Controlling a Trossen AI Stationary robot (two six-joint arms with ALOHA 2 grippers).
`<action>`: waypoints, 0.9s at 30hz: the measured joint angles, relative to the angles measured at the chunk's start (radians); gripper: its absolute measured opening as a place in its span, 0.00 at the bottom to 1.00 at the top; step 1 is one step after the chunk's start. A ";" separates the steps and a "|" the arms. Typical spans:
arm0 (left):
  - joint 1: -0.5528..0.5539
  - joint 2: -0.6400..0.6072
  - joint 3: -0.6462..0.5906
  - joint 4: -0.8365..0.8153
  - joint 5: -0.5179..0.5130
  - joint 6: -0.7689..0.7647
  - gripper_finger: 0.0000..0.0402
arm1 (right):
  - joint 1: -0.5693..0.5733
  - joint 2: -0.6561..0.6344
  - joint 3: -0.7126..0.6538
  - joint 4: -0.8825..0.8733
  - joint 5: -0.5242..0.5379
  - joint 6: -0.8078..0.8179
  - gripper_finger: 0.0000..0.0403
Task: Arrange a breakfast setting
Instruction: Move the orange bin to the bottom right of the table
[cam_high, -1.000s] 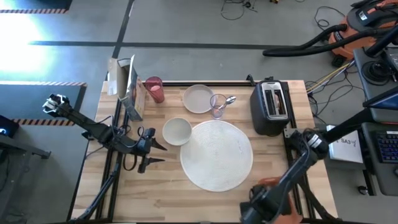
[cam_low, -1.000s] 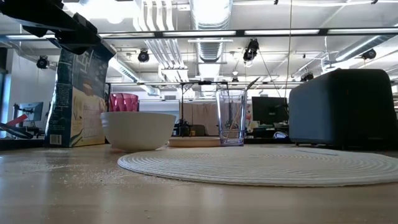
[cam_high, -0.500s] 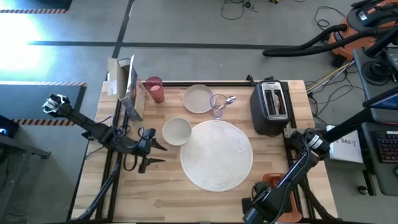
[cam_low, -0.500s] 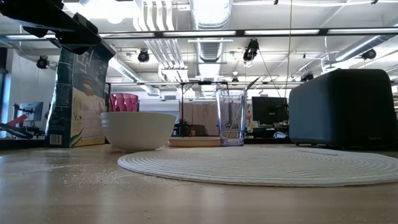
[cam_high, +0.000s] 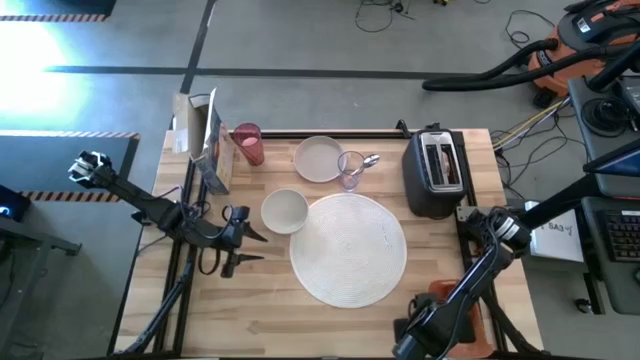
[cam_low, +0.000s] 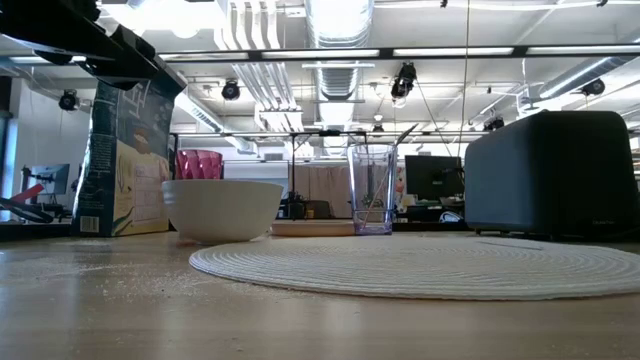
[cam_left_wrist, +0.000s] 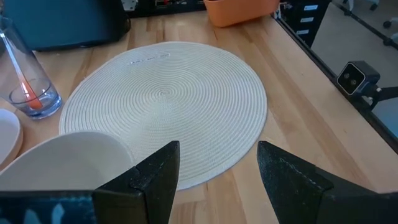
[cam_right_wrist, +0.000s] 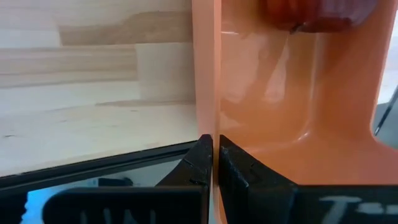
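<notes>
Because the right gripper (cam_right_wrist: 214, 163) is clenched on the orange bin's wall (cam_right_wrist: 205, 74), the bin is secured; the left gripper (cam_left_wrist: 214, 168), released, faces the bowl (cam_left_wrist: 59, 158) just ahead.

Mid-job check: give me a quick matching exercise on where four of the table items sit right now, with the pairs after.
Things:
1. white bowl
2. toaster
3. cereal box
4. clear glass

Places:
A. standing at the table's far left corner
B. between the small plate and the toaster
C. just off the placemat's left edge
D. right of the placemat, near the table's right edge

Pairs: 1-C, 2-D, 3-A, 4-B
</notes>
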 joint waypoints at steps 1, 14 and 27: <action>0.000 -0.002 0.000 -0.001 0.000 0.000 0.50 | 0.000 0.000 0.000 -0.001 0.000 0.000 0.02; -0.001 -0.003 0.000 -0.015 0.001 -0.004 0.50 | -0.002 0.000 -0.073 0.040 -0.001 0.000 0.02; 0.000 -0.004 0.000 -0.013 0.000 -0.004 0.50 | -0.003 0.000 -0.099 0.097 -0.033 0.009 0.03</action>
